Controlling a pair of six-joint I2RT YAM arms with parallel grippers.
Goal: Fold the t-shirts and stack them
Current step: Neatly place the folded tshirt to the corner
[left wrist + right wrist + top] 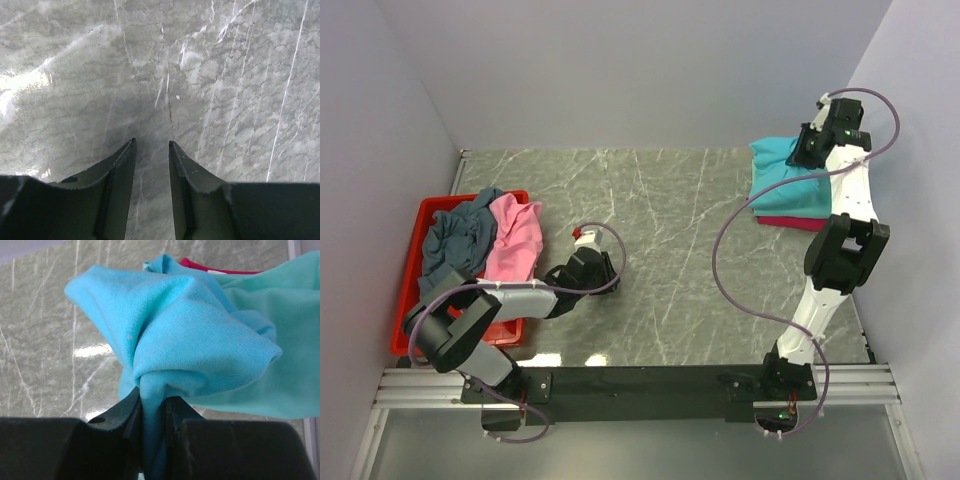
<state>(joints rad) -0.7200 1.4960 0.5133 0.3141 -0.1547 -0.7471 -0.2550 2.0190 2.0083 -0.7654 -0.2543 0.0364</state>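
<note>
At the back right lies a stack of t-shirts: a turquoise one (785, 170) on top and a crimson one (782, 222) at the bottom. My right gripper (807, 150) is at the stack's far right corner. In the right wrist view it (152, 396) is shut on a bunched fold of the turquoise shirt (190, 335), with a mint-green shirt (285, 340) and a crimson edge (200, 264) behind. A slate-grey shirt (455, 240) and a pink shirt (515, 240) lie crumpled in the red tray. My left gripper (151, 144) hangs open over bare marble, holding nothing.
The red plastic tray (408, 330) stands at the left edge of the table, next to the left wall. My left gripper (582, 255) hovers just right of the tray. Walls close the table at the back and on both sides. The right arm's cable (730, 260) loops over the table's middle right.
</note>
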